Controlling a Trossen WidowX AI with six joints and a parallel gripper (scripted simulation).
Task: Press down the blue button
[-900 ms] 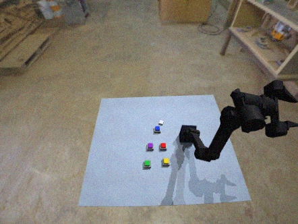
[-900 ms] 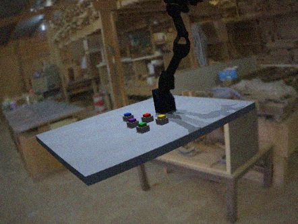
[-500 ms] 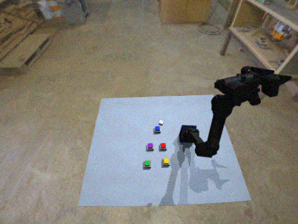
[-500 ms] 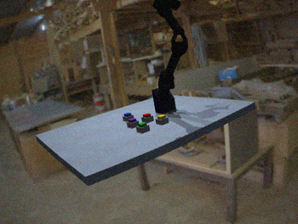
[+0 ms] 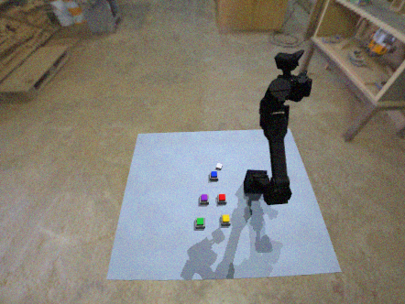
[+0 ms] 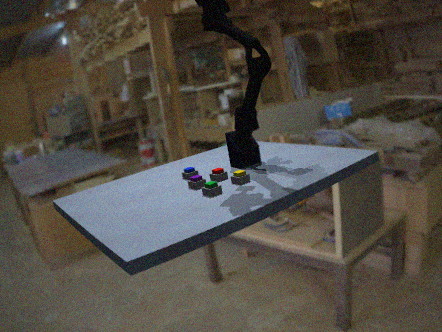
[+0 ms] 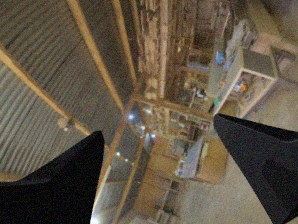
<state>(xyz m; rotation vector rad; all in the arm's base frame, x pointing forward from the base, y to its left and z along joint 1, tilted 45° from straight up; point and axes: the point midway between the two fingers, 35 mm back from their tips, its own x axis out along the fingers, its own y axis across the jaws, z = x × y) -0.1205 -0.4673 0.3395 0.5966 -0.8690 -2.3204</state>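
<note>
The blue button (image 5: 213,174) (image 6: 189,170) stands on its dark base on the pale table top (image 5: 156,160) (image 6: 125,220), left of the arm's base. Its cap stands up from its base. My gripper (image 7: 160,128) is open and empty, with its two black fingers wide apart. In the top view it is high up at the upper right, far from the buttons. In the exterior view it is cut off by the top edge. The wrist view shows only the room between the fingers, no button.
A red button (image 5: 222,198) (image 6: 217,171), purple button (image 5: 204,198) (image 6: 196,178), green button (image 5: 200,222) (image 6: 211,184) and yellow button (image 5: 225,219) (image 6: 240,173) stand near the blue one. A small white block (image 5: 219,166) lies just behind the blue button in the top view.
</note>
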